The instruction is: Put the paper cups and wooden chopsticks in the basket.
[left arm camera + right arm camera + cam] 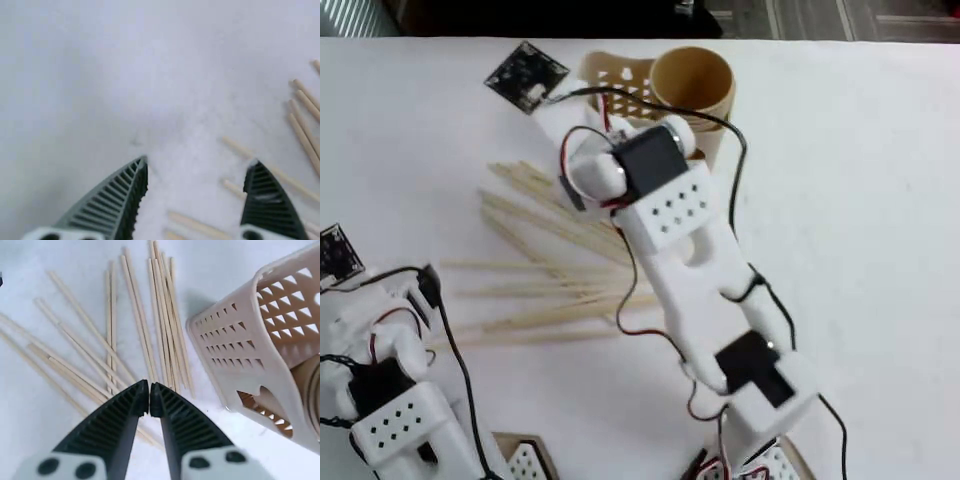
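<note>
At far edge of table (860,150): basket (617,80), paper cup (692,88) inside.
Wooden chopsticks (545,235): fanned beside it.
Right gripper (149,390): clenched, empty, above them.
Left gripper (199,161): spread, empty.
Risk: scattering chopsticks with clenched tips.

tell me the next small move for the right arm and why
Probably open the right gripper first: it is shut and empty, above the wooden chopsticks lying beside the basket, so it can't take any yet.

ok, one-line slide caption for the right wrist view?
Right gripper shut, empty, over scattered wooden chopsticks on the table, perforated basket with a paper cup inside alongside.
</note>
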{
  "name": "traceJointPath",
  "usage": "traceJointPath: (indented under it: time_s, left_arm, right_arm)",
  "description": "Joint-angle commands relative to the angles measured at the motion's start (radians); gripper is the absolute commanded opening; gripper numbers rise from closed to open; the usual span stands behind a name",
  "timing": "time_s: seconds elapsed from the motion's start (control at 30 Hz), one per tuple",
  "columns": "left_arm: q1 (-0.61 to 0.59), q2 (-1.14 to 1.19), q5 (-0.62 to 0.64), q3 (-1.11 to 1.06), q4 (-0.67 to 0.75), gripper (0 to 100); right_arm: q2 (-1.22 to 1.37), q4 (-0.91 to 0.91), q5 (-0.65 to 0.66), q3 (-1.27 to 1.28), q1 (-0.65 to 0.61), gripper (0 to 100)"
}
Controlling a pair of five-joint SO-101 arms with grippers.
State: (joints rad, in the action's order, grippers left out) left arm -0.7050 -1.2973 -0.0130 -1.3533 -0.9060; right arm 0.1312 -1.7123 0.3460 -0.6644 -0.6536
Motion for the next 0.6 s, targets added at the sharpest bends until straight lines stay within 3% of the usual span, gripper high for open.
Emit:
traceJointPath:
  time_s: [0.0, 0.2, 0.33, 0.43, 0.57]
  left_arm:
    - [-0.001, -0.028, -0.011, 0.006, 0.021, 30]
    - [0.053, -0.028, -0.011, 0.006, 0.018, 30]
    - [0.053, -0.028, -0.011, 0.006, 0.015, 30]
    - [0.053, -0.028, -0.011, 0.006, 0.017, 30]
    - [0.053, -0.028, -0.011, 0.006, 0.018, 30]
  right_arm:
    - [-0.105, -0.004, -0.009, 0.023, 0.015, 1.8]
    - [-0.160, 0.082, -0.009, 0.029, 0.035, 1.8]
    - [-0.173, 0.041, -0.009, 0.032, 0.019, 1.8]
    - [-0.127, -0.004, -0.009, 0.098, -0.018, 1.8]
    - [-0.008, 0.070, 0.002, 0.229, -0.045, 1.8]
